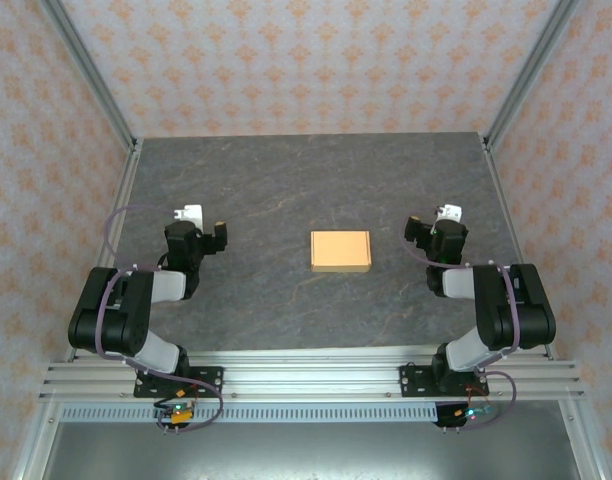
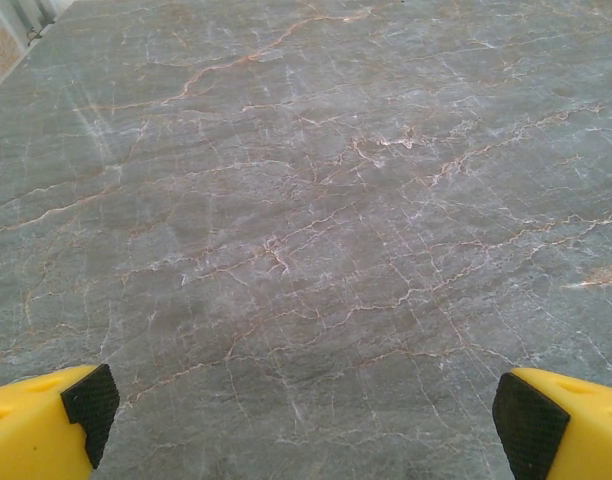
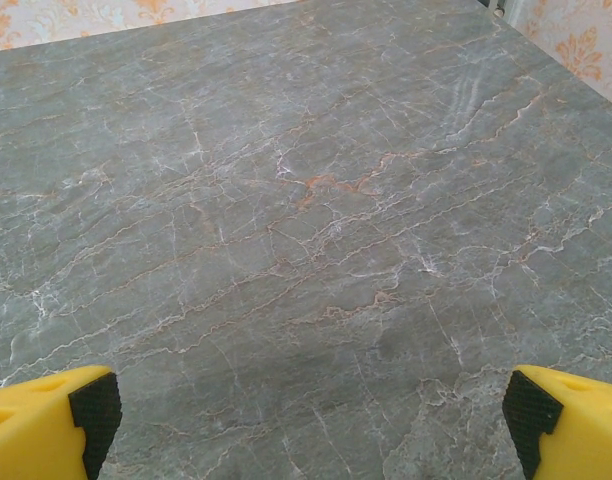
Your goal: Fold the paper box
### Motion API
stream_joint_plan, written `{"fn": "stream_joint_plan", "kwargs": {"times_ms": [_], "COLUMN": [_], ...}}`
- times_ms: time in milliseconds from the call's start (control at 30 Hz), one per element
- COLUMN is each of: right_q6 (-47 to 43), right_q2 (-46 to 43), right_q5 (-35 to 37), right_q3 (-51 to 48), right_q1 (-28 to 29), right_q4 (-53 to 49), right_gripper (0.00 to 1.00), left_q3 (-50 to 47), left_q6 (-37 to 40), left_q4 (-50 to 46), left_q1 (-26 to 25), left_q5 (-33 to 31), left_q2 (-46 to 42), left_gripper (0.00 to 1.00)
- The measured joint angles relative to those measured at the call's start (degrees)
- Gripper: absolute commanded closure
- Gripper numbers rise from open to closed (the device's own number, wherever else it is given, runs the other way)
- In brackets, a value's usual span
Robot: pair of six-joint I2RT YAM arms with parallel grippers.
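While the arms are sitting tucked at left and right, the paper box [image 1: 340, 251] is lying flat in the middle of the bench [image 1: 266, 180], probably so both can reach it | it is looking like a shallow tan cardboard rectangle on veined grey stone | left pincer [image 2: 304, 412] is gaping, released | right pincer [image 3: 311, 412] is gaping, grasping nothing

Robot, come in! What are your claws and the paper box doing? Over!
Left claw open, empty. Right claw open, empty. Paper box on the table between both arms, neither claw touching it. Nothing in the way. Over.
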Motion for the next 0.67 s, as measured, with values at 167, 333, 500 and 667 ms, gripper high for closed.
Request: {"fn": "stream_joint_plan", "kwargs": {"times_ms": [167, 333, 500, 667], "right_q6": [0.00, -0.02, -0.02, -0.02], "right_q2": [0.00, 0.00, 0.00, 0.00], "right_q5": [0.00, 0.09, 0.22, 0.22], "right_q3": [0.00, 0.00, 0.00, 0.00], "right_q1": [0.00, 0.13, 0.26, 0.26], "right_q4": [0.00, -0.11, -0.42, -0.42], "right_gripper": [0.01, 0.01, 0.01, 0.01], "left_q3": [0.00, 0.00, 0.00, 0.00], "left_q6": [0.00, 0.02, 0.02, 0.02], "left_q4": [0.00, 0.00, 0.00, 0.00], "left_q1": [-0.13, -0.61, -0.87, -0.87], "left_q5": [-0.55, -1.44, -1.51, -1.70], "left_q2": [0.00, 0.00, 0.00, 0.00], "left_gripper": [0.00, 0.00, 0.00, 0.00]}}
